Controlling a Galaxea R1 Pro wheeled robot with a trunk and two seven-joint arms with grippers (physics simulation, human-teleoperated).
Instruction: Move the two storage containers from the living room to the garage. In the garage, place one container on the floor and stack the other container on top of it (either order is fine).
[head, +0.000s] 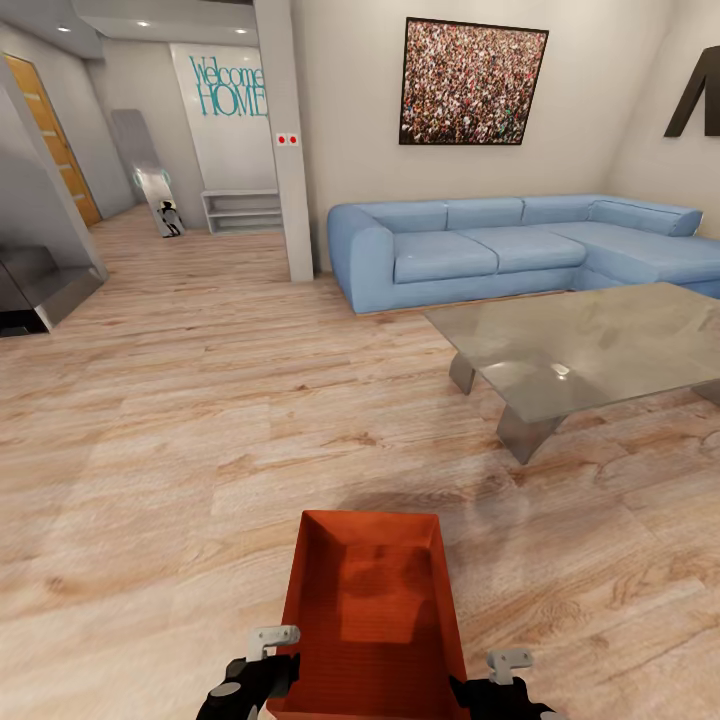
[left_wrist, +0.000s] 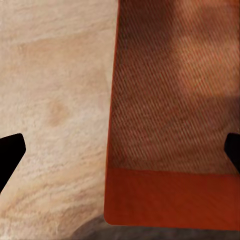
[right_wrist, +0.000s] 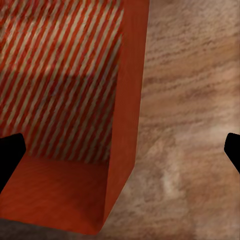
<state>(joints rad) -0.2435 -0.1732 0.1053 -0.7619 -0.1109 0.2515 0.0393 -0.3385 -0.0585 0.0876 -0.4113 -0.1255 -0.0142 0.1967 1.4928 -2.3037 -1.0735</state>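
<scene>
The living room is surveyed from head height, forward and down, toward the sofa (head: 520, 245). The orange-red container (head: 370, 610) (shared by all three views) is seen close up by both wrist cameras, above wood flooring (left_wrist: 55, 100).

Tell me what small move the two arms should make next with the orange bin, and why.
Probably close both tools onto the storage container. Each wrist view shows a side wall sitting between open fingertips: the left tool straddles its left wall, the right tool its right wall. The bin seems to sit on the wood floor in the living room, so it looks not yet gripped for carrying.
</scene>
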